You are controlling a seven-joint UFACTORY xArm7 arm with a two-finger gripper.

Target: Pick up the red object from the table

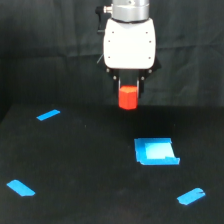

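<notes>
The red object [128,97] is a small stubby red-orange block, held between the black fingers of my gripper [128,90]. The gripper hangs from a white housing at top centre of the exterior view and is shut on the block. The block hangs in the air above the black table [85,165], its lower end free and its upper part visible between the fingers.
A flat pale square with a bright blue border lies on the table below and toward the exterior view's right of the gripper. Three blue tape strips lie on the table: far left [48,115], near left [21,188], near right [191,196]. A black curtain hangs behind.
</notes>
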